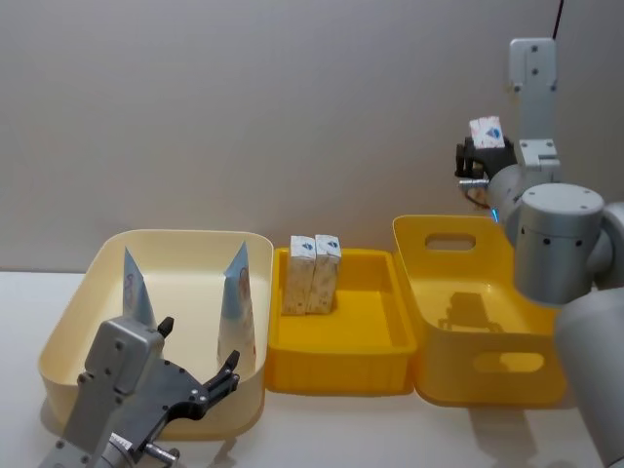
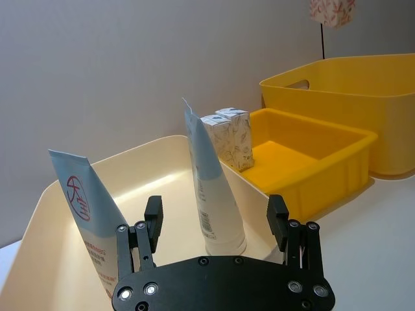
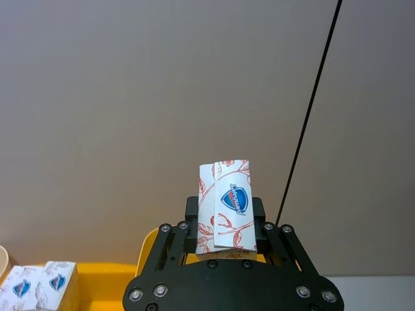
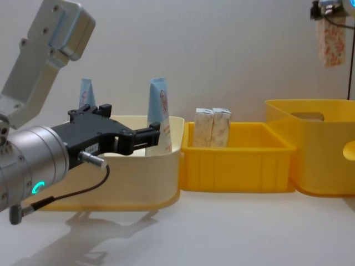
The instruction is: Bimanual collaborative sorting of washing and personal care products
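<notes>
Clamps one carton (image 3: 225, 207) in the right gripper (image 1: 476, 156), arm raised high above the deep yellow bin (image 1: 487, 336). Hovers the left gripper (image 1: 200, 343) low, fingers spread, at the cream bin (image 1: 175, 235), facing two upright tubes (image 1: 237, 302).

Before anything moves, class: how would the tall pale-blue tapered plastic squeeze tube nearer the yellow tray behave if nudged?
The pale-blue squeeze tube probably tips easily: it stands upright in the cream bin, tall over a small base. Its flat crimped top suggests soft walls likely to dent in the open left gripper. It looks light, though fill is hidden.
</notes>
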You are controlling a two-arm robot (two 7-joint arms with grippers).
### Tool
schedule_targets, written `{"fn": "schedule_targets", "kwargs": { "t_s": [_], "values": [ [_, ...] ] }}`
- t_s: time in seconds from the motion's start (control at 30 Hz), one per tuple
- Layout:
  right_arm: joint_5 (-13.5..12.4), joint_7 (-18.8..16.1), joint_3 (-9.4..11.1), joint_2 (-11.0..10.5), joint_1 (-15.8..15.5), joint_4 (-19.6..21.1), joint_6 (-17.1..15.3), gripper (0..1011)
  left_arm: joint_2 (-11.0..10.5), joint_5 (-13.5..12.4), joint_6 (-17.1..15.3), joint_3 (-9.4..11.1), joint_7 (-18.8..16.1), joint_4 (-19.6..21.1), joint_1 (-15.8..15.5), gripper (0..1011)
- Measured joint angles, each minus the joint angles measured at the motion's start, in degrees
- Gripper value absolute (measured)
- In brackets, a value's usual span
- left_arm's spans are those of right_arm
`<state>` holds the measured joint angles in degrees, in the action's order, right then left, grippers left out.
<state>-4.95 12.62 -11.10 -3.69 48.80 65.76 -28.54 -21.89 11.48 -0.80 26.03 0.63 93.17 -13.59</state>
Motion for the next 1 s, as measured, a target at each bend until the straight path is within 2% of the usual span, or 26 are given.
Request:
{"fn": "schedule_targets", "kwargs": {
  "t_s": [0.27,0.63,0.7,0.73,0.83,0.9,0.97,1.0],
  "values": [
    [-0.6,-0.1,1.2,0.8,0.9,-3.1,-1.9,443,0.0,0.0,0.0,0.0,0.0,0.0,0.0,1002],
    [-1.1,-0.1,2.4,1.4,1.5,-4.9,-4.3,448,0.0,0.0,0.0,0.0,0.0,0.0,0.0,1002],
    [-1.2,-0.1,2.6,1.4,1.5,-5.1,-4.5,482,0.0,0.0,0.0,0.0,0.0,0.0,0.0,1002],
    [-1.2,-0.1,2.6,1.5,1.5,-5.2,-4.6,547,0.0,0.0,0.0,0.0,0.0,0.0,0.0,1002],
    [-1.2,-0.1,2.8,1.6,1.6,-5.4,-4.9,606,0.0,0.0,0.0,0.0,0.0,0.0,0.0,1002],
    [-1.3,-0.1,2.8,1.6,1.6,-5.5,-5.0,685,0.0,0.0,0.0,0.0,0.0,0.0,0.0,1002],
    [-1.3,-0.1,2.9,1.6,1.6,-5.6,-5.2,723,0.0,0.0,0.0,0.0,0.0,0.0,0.0,1002],
    [-1.3,-0.1,3.0,1.6,1.7,-5.7,-5.3,779,0.0,0.0,0.0,0.0,0.0,0.0,0.0,1002]
  ]
}}
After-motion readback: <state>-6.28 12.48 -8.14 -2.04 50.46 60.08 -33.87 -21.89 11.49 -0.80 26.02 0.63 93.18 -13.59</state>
